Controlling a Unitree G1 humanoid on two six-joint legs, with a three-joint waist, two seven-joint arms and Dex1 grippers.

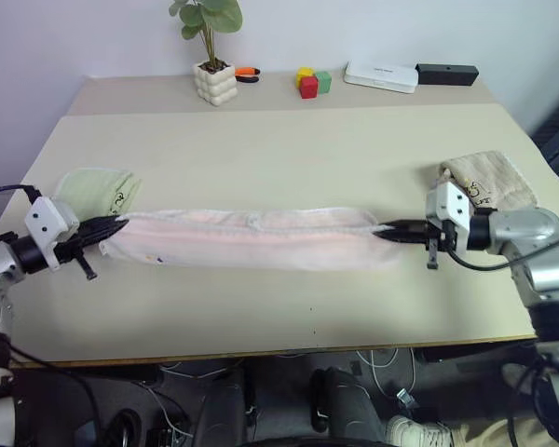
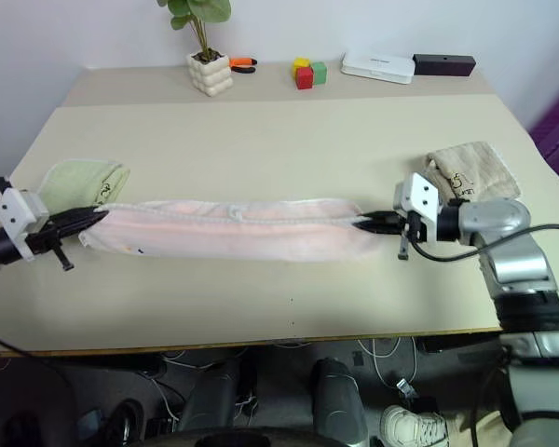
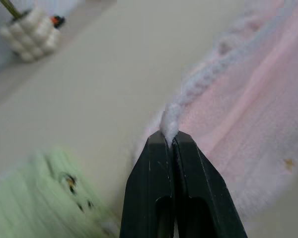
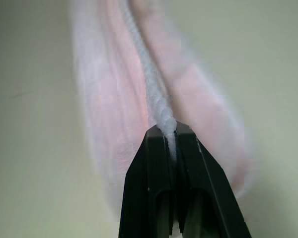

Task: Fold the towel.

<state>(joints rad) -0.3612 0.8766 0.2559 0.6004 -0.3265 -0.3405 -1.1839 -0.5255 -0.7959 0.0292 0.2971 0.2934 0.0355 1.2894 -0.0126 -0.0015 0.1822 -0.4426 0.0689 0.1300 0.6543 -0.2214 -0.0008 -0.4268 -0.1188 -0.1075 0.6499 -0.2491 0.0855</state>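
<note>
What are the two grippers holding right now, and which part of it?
Both hold the pink towel by its whitish edge: the left gripper is pinched shut on one end, the right gripper on the other.

I see a beige table (image 1: 279,149); the pink towel (image 1: 252,239) stretches across its front. Left of that towel lies a green towel (image 1: 98,189), right a tan one (image 1: 489,179), far behind a plant pot (image 1: 215,81), blocks (image 1: 311,82), a white box (image 1: 381,76)
</note>
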